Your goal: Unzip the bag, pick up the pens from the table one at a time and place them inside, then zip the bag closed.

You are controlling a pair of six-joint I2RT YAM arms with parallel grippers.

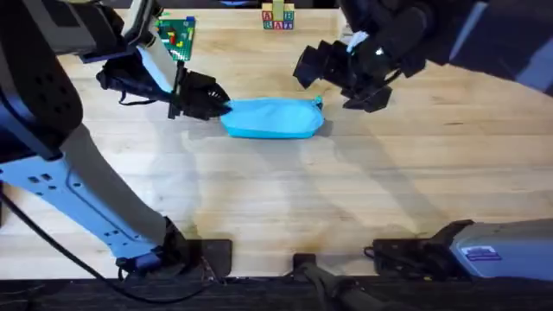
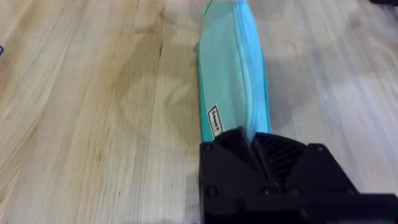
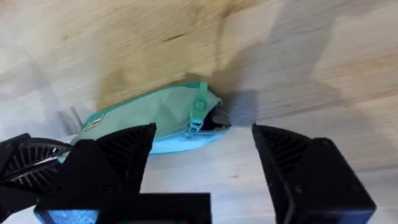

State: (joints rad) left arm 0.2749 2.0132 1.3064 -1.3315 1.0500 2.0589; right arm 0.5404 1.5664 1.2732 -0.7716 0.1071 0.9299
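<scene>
The light blue soft fabric pencil pouch [image 1: 272, 117] is seen lying lengthwise across the far middle of the wide light-coloured wooden tabletop [image 1: 285, 199] in the overhead view. The black left gripper [image 1: 210, 101] is placed at the pouch's left end, and in the left wrist view its fingers [image 2: 242, 149] are pressed together on the near end of the fabric, so that end is pinched between them. The zipper line is seen running away from that grip along the pouch's length, with a small white label [image 2: 216, 121] beside it.

The black right gripper [image 1: 350, 82] is held above and just beyond the pouch's right end, apart from it. In the right wrist view its two fingers [image 3: 118, 152] are spread wide with nothing between them, and the small teal pull tab [image 3: 199, 112] is seen at the pouch's end, where a short dark gap is shown in the zipper.

At the table's far edge a green board with coloured bricks [image 1: 177, 36] and a small stack of lettered blocks [image 1: 277, 18] are seen, well apart from the pouch.
</scene>
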